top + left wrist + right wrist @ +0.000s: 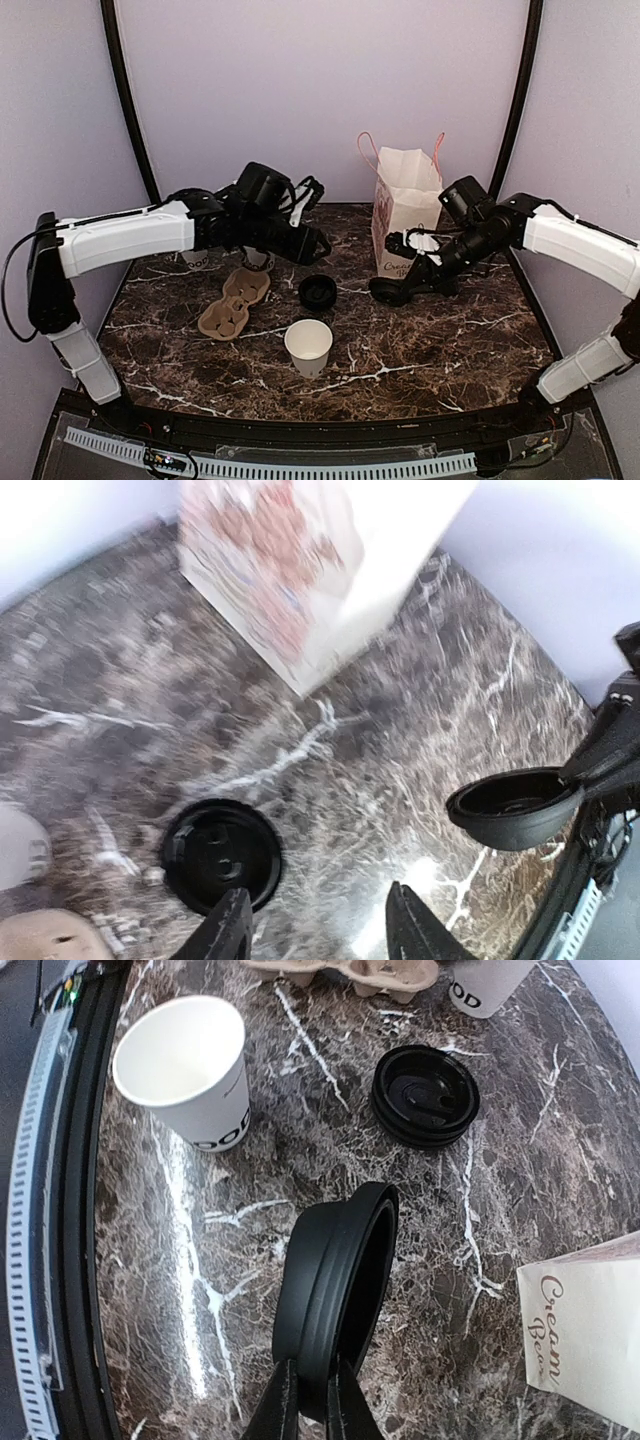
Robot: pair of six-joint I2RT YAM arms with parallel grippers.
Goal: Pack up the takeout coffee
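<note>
The white cup (308,345) stands upright and lidless at the front middle of the dark marbled table (440,350). The right gripper (310,1400) pinches a black dome lid (335,1290). The left gripper (320,930) hangs spread near a second lid (220,852). Pale lilac walls (320,90) enclose the table.

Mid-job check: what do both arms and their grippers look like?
Both the left arm and right arm have white, boxy link shells with black joints and black wrist housings. A thin black cable loops off the left arm's shoulder end. The left gripper and right gripper have slim black fingers. No markings are legible.
</note>
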